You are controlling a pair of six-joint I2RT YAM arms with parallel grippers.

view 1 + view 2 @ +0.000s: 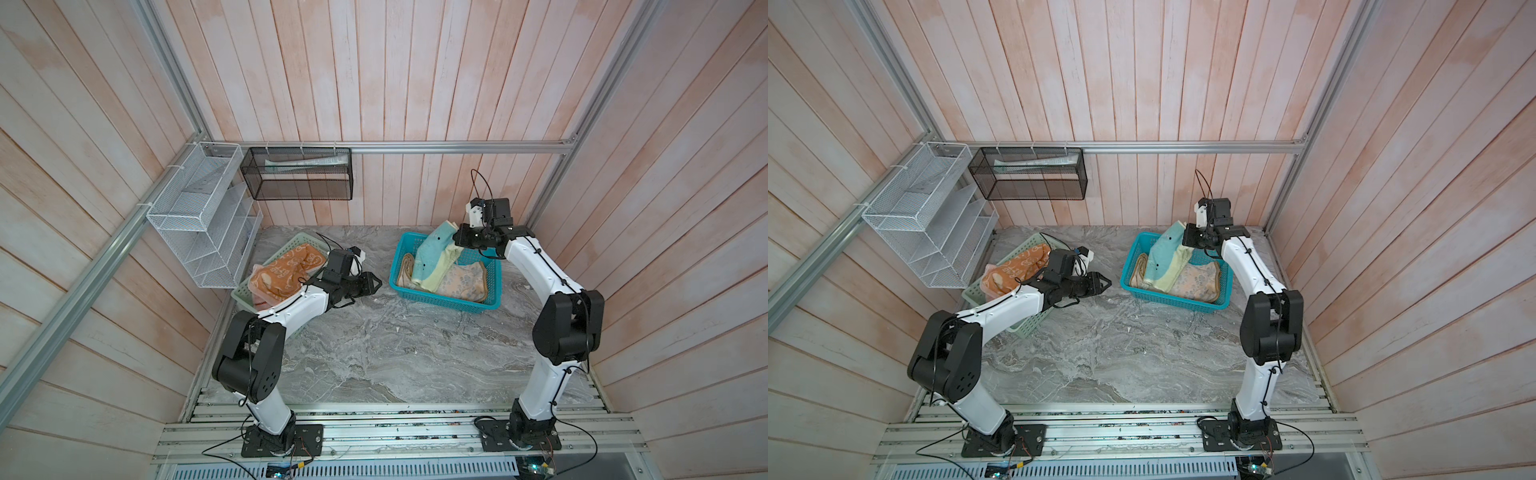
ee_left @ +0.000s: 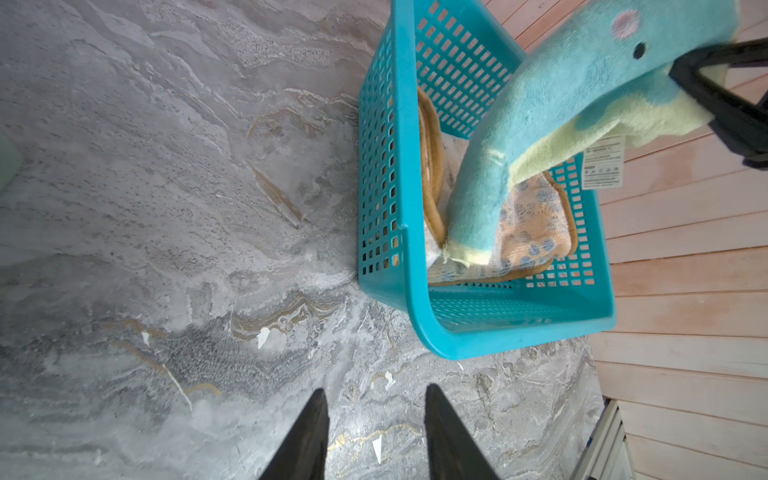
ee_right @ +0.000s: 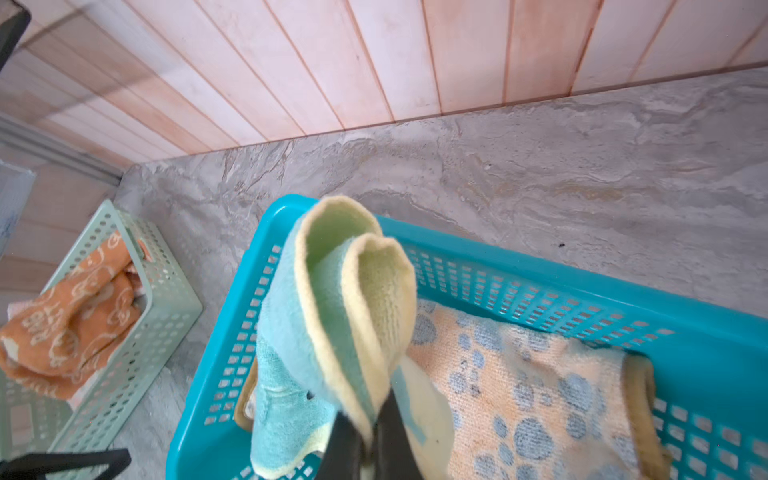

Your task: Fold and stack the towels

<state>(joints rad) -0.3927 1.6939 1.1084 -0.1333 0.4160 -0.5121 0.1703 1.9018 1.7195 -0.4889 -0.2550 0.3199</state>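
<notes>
Right wrist view shows the right gripper (image 3: 368, 415) pinched tight on a doubled edge of the pale yellow-green towel (image 3: 332, 299). The towel is lifted partly out of the teal basket (image 3: 540, 278), and its turquoise face hangs down until the lower end reaches the peach paw-print towel (image 3: 519, 374) lying inside. In both top views the orange bunny towel (image 1: 282, 270) sits bunched in the mint-green basket (image 1: 243, 297) at the left. The left gripper (image 2: 375, 388) hovers low over the marble table (image 2: 166, 208) between the two baskets, jaws partly apart, holding nothing.
</notes>
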